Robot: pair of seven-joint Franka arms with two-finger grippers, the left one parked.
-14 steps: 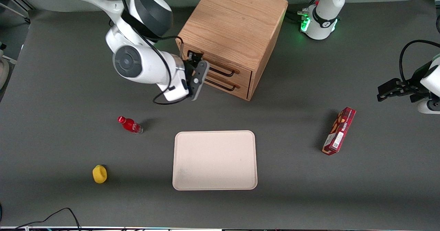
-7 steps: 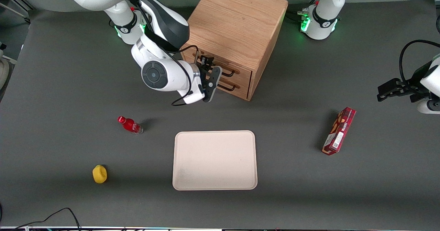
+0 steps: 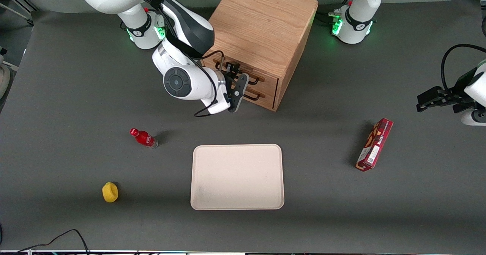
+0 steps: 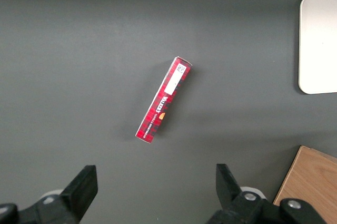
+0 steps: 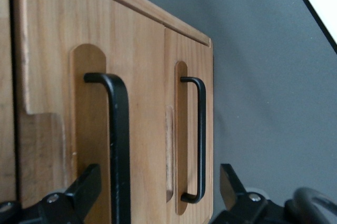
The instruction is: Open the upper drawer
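The wooden cabinet stands at the back of the table, its two drawer fronts facing the front camera at an angle. The upper drawer looks shut, with its black bar handle above the lower drawer's handle. My right gripper is open, close in front of the drawer fronts at handle height and touching neither handle. In the right wrist view the upper drawer and its handle lie between my open fingers, alongside the lower handle.
A cream tray lies nearer the front camera than the cabinet. A red bottle and a yellow object lie toward the working arm's end. A red box lies toward the parked arm's end.
My right arm has swung along the cabinet front toward the parked arm's end, bringing the open gripper in front of the two handles. The drawers have not moved.
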